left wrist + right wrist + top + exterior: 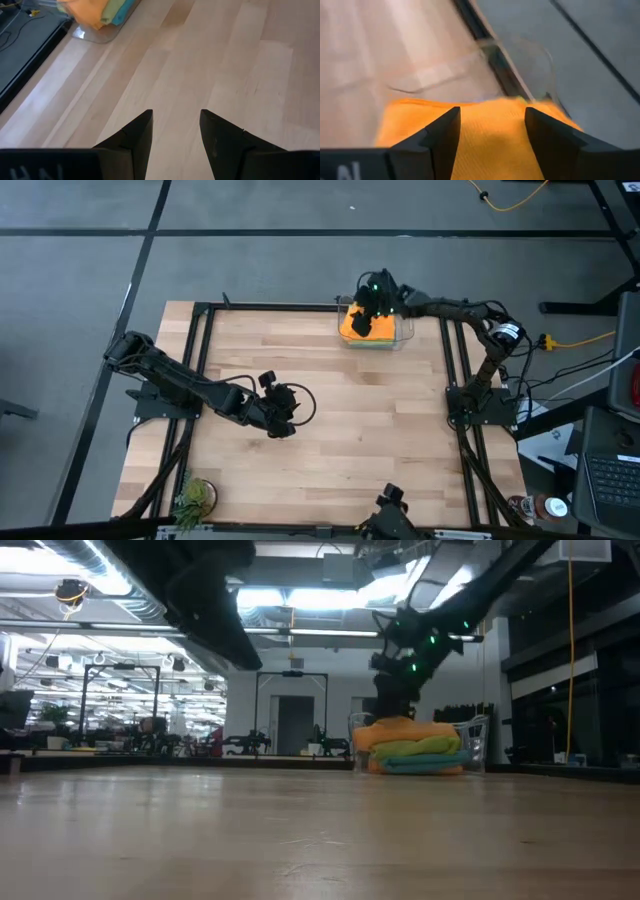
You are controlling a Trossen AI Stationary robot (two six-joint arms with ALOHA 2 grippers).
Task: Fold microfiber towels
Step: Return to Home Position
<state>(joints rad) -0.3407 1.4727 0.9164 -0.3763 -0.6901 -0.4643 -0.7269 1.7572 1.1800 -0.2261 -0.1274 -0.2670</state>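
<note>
Microfiber towels (412,748) stacked in the clear bin (479,736) at the surface's (380,420) far edge, orange on top. Right end effector (492,114) spread just above them. Left end effector (176,116) spread over mid-surface.

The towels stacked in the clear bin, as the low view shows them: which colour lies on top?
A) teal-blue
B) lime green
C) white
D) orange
D: in the low view the orange towel lies uppermost in the clear bin, with the lime green towel under it and the teal-blue towel lowest.
</note>
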